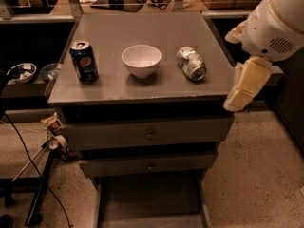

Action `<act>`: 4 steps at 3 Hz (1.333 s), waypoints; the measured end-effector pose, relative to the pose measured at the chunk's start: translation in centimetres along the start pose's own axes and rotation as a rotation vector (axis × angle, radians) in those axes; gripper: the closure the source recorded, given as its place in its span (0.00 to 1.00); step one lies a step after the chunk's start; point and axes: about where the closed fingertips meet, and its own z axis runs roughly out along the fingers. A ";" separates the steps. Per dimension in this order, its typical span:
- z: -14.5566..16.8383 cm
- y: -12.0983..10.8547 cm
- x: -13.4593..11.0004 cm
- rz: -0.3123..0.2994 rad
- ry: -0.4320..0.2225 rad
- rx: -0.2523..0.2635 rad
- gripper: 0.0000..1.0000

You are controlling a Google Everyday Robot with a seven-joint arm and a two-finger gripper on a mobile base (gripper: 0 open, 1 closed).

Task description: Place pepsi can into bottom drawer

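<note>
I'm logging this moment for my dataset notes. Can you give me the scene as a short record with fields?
pepsi can: upright, left side of the cabinet top
bowl: white, between the two cans
dented can: on its side, right of the bowl
bottom drawer: pulled out, below the two upper drawers
gripper: off the cabinet's right edge, near the front corner, far from the pepsi can
task state: pepsi can not yet picked up
</note>
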 end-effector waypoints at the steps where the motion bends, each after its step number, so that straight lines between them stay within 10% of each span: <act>1: 1.7 -1.3 -1.9 -0.005 -0.055 0.009 0.00; 4: 4.0 -2.8 -4.4 0.033 -0.151 -0.003 0.00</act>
